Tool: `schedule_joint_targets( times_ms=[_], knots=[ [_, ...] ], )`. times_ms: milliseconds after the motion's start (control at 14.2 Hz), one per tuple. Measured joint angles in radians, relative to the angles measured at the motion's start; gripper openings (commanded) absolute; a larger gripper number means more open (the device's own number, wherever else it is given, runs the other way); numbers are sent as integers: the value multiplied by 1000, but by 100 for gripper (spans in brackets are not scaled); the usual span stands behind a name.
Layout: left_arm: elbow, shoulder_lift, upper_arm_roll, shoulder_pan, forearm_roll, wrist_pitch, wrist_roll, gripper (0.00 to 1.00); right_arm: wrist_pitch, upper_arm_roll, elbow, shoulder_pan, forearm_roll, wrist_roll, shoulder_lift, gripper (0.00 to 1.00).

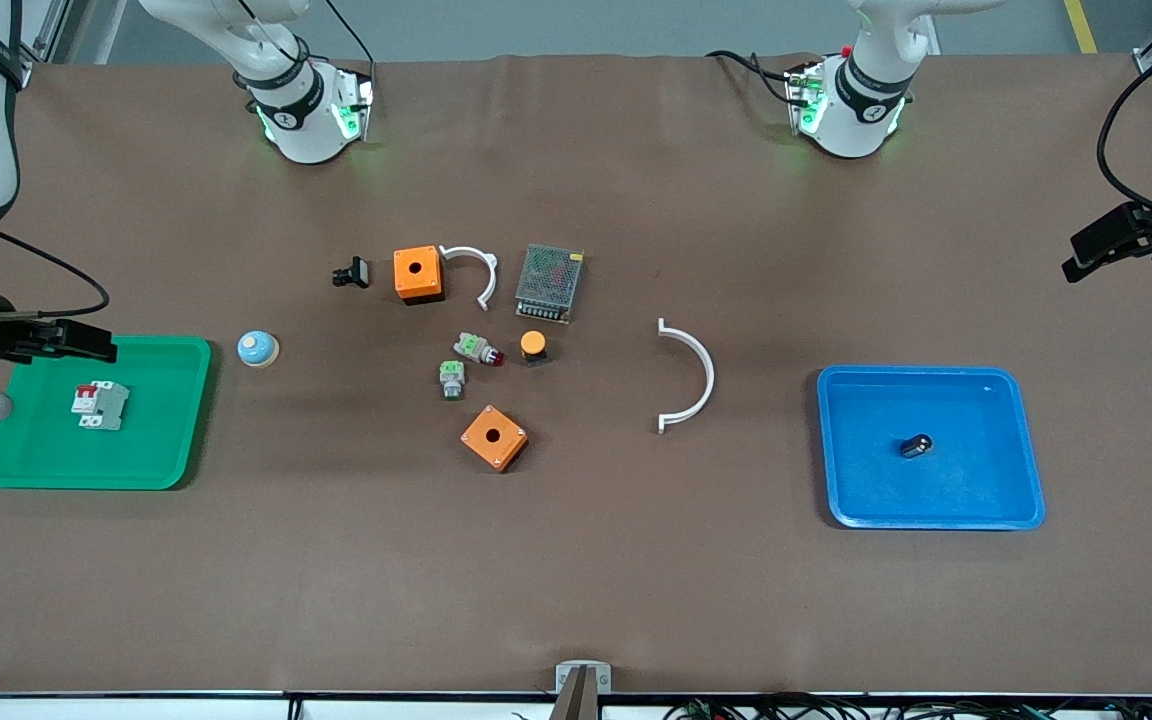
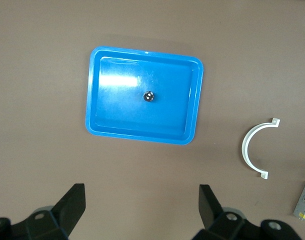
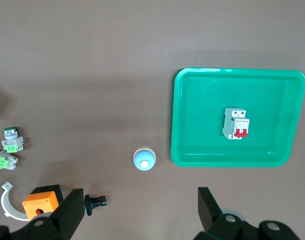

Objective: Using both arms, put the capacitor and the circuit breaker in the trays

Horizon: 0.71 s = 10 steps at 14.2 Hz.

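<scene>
So we're looking at what seems like the tail end of the job. The circuit breaker, a small white-grey block with red switch levers at one end, lies flat in the green plastic tray at the right arm's end of the brown worktop. The capacitor, a tiny black cylinder with a silvery end, sits on its own roughly mid-floor in the blue plastic tray at the left arm's end. One part per tray, each on its own arm's side, which we'd guess is the whole point of using both arms.

The right gripper hangs high over the worktop beside the green tray, fingers spread wide with nothing between them. The left gripper is likewise up by the blue tray, fingers released and empty. Both look clear of their trays, so we'd call the placing done.

Leftover clutter in the middle, counted:
- two orange boxes
- two green-and-grey push buttons
- two white curved clips
- one metal mesh-topped power supply
- one orange-capped button
- one black clip-like part
- one blue-and-cream dome just beside the green tray
</scene>
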Motion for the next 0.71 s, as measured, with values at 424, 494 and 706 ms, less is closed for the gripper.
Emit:
schedule_joint_targets(
  times_ms=[424, 494, 706],
  knots=[
    [7, 0, -17, -1, 0, -5, 0, 100, -14, -13, 4, -6, 0, 0, -25, 100],
    [7, 0, -17, -1, 0, -5, 0, 100, -14, -14, -8, -7, 0, 0, -45, 100],
    [8, 0, -17, -1, 0, -6, 0, 100, -5, -15, -81, -7, 0, 0, -127, 100]
  ],
)
